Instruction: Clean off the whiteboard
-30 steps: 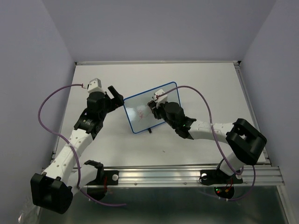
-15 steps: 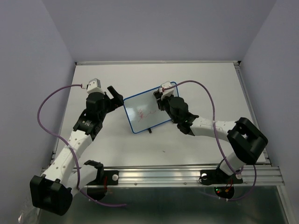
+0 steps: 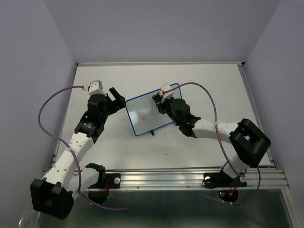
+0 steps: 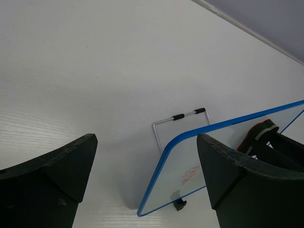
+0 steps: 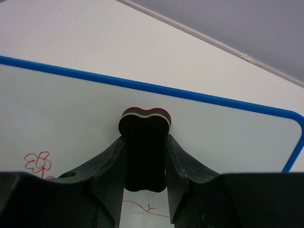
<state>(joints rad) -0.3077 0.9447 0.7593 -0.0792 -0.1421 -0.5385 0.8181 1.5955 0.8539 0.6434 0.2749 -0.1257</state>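
On the whiteboard (image 3: 140, 124), the right claw (image 5: 144, 145) clamps a black eraser (image 5: 144, 124) near red scribbles (image 5: 39, 162); the left claw (image 4: 147, 145) gapes wide beside its edge.

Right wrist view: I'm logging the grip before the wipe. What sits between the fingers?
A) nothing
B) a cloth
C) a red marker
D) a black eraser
D: a black eraser is clamped between the right arm's fingers, in front of the whiteboard.
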